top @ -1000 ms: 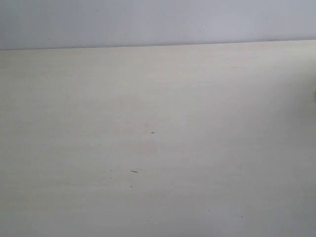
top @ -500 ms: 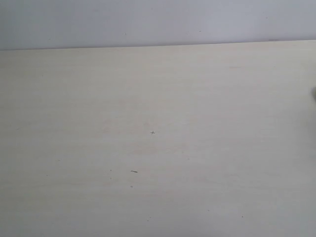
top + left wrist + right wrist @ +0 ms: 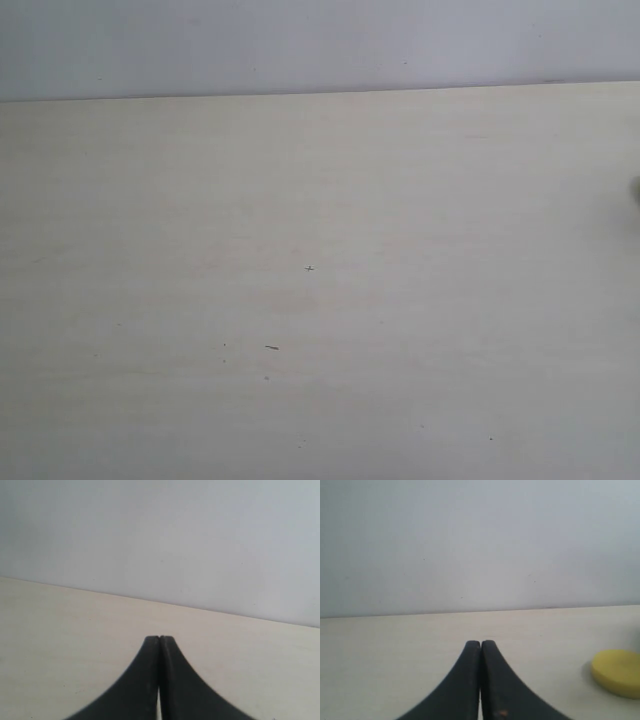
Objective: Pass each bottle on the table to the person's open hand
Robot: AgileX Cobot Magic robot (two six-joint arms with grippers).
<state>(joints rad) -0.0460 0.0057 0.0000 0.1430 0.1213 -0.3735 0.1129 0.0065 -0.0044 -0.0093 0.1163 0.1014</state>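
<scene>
The pale beige table [image 3: 320, 300] fills the exterior view, and no bottle and no person's open hand shows in any view. My left gripper [image 3: 159, 639] is shut, its black fingers pressed together with nothing between them, high over the table [image 3: 60, 630]. In its own wrist view my right gripper [image 3: 480, 643] is likewise shut and empty above the table [image 3: 385, 645]. Neither gripper appears in the exterior view.
A flat round yellow object [image 3: 618, 671] lies on the table off to one side of my right gripper. A small dark shape [image 3: 636, 188] touches the exterior view's right edge. A plain grey-white wall [image 3: 320, 45] rises behind the table's far edge.
The small dark shape at the right edge of the exterior view has crept slightly further into sight. Nothing else has moved.
</scene>
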